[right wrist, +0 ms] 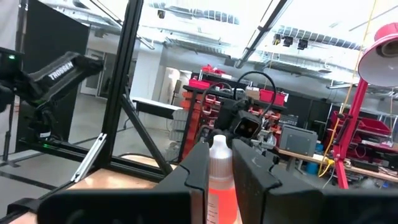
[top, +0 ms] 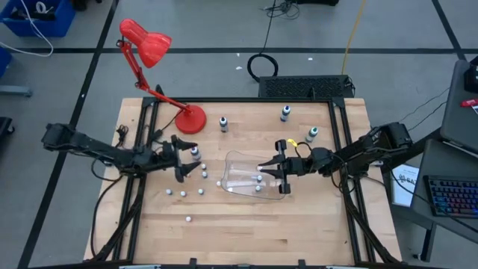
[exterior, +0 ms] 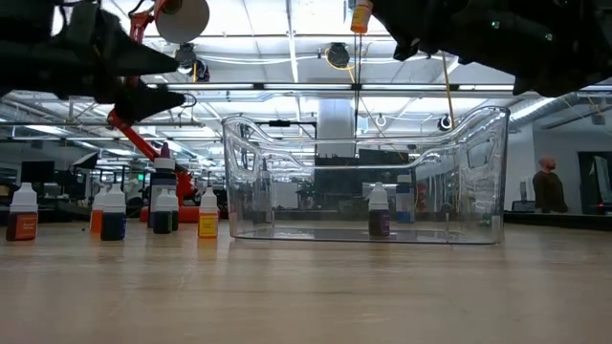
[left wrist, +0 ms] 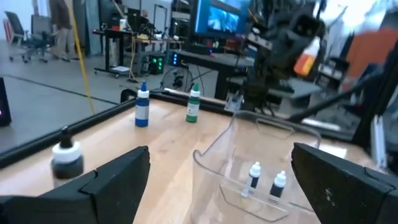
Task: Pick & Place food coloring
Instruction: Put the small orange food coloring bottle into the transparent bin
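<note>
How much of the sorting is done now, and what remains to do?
Done: two bottles stand in the clear bin. In hand: the right gripper holds an orange bottle above the bin. Left: several loose bottles on the table; the left gripper is open.

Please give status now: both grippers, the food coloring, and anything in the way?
Right gripper shut on orange bottle above clear bin. Left gripper open beside the loose bottles. Nothing blocks the bin.

Overhead and table-level cameras both see the clear bin [top: 254,179].
</note>
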